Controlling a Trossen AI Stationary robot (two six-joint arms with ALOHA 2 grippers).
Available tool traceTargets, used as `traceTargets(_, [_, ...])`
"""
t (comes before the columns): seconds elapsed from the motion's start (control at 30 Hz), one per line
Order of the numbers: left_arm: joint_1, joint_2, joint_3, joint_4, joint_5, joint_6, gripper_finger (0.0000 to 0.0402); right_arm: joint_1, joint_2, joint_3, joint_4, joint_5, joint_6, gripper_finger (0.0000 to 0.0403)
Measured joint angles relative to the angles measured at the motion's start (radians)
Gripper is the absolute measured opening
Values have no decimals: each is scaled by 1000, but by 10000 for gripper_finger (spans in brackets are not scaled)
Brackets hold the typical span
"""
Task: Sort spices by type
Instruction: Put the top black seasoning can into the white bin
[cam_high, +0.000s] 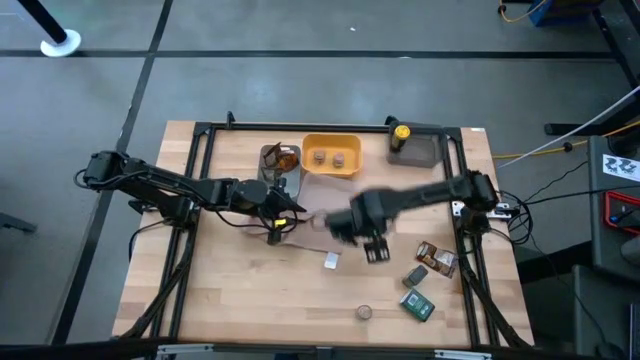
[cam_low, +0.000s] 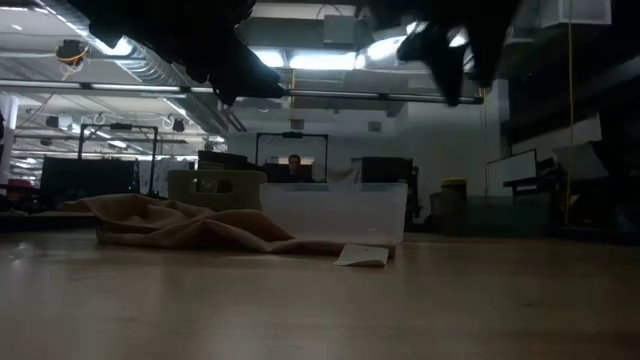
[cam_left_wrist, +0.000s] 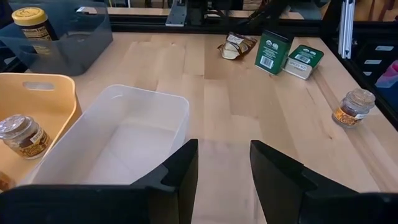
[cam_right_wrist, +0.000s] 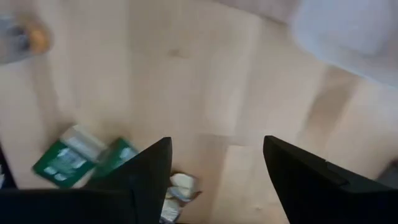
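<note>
My left gripper (cam_left_wrist: 224, 163) (cam_high: 276, 222) is open and empty, beside the clear tray (cam_left_wrist: 124, 143). My right gripper (cam_right_wrist: 217, 167) (cam_high: 372, 248) hangs open and empty above the bare wood at the table's middle. Near the right edge lie two green boxes (cam_left_wrist: 272, 52) (cam_right_wrist: 62, 163), a brown foil packet (cam_high: 437, 257) (cam_left_wrist: 235, 46) and a tan jar (cam_left_wrist: 353, 107) (cam_high: 364, 313). Two jars (cam_high: 325, 157) sit in the yellow tray (cam_high: 333, 141). The yellow-capped bottle (cam_high: 400, 132) stands in the grey tray (cam_high: 425, 152). A small white packet (cam_high: 331, 261) (cam_low: 362, 255) lies flat on the wood.
A beige cloth (cam_low: 190, 225) lies crumpled on the table left of the clear tray (cam_low: 335, 210). A brown-orange packet (cam_high: 281, 158) lies at the far side, left of the yellow tray. A black frame (cam_high: 205, 150) borders the table. Bare wood shows at the near left.
</note>
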Motion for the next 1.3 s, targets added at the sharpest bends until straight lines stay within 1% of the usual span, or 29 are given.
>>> traceTargets(0.13, [-2, 0, 0, 14, 0, 17, 130, 141, 0, 0, -1, 0, 56, 253])
traceTargets(0.33, [-30, 10, 0, 66, 0, 5, 130, 315, 0, 0, -1, 0, 62, 253])
traceTargets(0.4, [-47, 11, 0, 71, 0, 3, 130, 362, 0, 0, -1, 0, 86, 253])
traceTargets(0.57, [-85, 12, 0, 68, 0, 3, 130, 443, -1, -39, -1, 0, 214, 252])
traceTargets(0.67, [-99, 12, 0, 69, 0, 8, 130, 479, -2, -91, 0, 0, 217, 252])
traceTargets(0.83, [-111, 12, 0, 69, 0, 9, 130, 509, -2, -201, -2, -1, 218, 252])
traceTargets(0.97, [-111, 12, 0, 69, 0, 16, 130, 505, -2, -269, -1, 1, 215, 252])
traceTargets(1.1, [-111, 12, 0, 69, 0, 16, 130, 503, -2, -325, -1, 32, 198, 252])
traceTargets(1.3, [-111, 12, 0, 69, 0, 19, 130, 504, -1, -397, 2, -16, 188, 252])
